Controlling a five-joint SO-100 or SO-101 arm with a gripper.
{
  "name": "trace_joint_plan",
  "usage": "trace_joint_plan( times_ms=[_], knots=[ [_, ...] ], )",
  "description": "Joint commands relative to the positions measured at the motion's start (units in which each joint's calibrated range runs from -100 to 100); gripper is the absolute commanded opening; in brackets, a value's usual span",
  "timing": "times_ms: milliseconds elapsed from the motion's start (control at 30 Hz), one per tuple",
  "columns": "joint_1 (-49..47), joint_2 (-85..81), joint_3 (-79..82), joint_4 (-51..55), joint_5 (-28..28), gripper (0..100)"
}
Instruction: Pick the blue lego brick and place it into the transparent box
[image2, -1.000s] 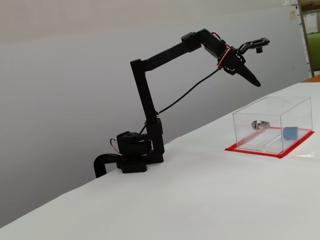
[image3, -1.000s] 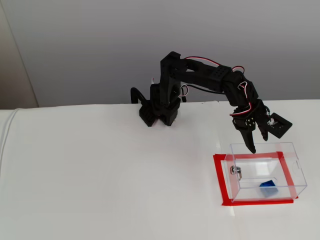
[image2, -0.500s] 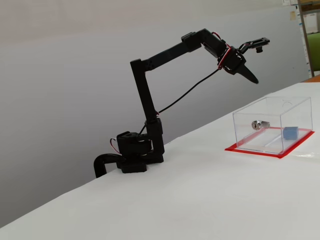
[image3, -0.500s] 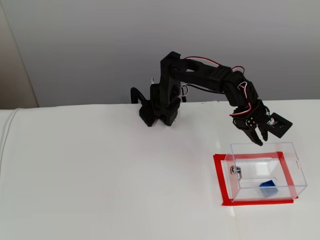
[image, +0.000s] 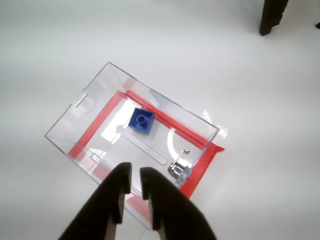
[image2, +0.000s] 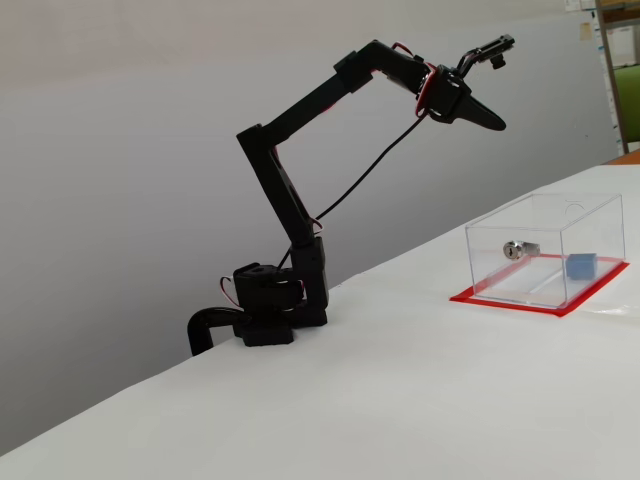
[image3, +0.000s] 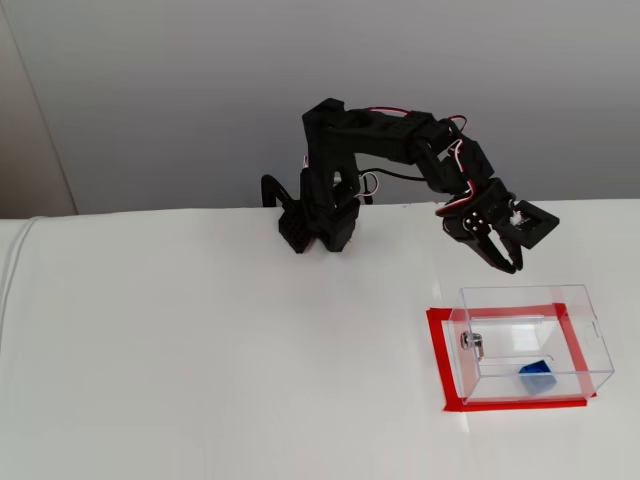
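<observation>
Gripper (image2: 496, 124) higher, farther from transparent box (image2: 545, 250)

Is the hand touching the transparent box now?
Apart. A fixed view shows the hand high above the transparent box, with bare wall between them.

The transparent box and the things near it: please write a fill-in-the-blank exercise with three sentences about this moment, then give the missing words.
1. The blue lego brick lies ____ the transparent box.
2. The flat base under the box has the colour ____.
3. The claw holds ____; it hangs above the box in the wrist view.

Missing words: inside; red; nothing
</observation>
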Motion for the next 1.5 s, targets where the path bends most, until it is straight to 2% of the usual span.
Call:
trace_joint_plan(
  times_ms=[0, 300, 767, 1167, 1333, 1467],
  knots=[
    [5.15, -8.72, 2.77, -1.46, -0.3, 2],
    [20.39, -30.1, 22.93, -1.46, -0.36, 2],
    [35.32, -52.76, 48.88, -1.55, 0.17, 2],
    [41.97, -78.38, 77.99, -8.42, 0.22, 2],
    [44.78, -81.52, 84.59, -8.51, 0.43, 2],
    [47.0, -81.44, 89.11, -11.64, 4.24, 2]
  ],
)
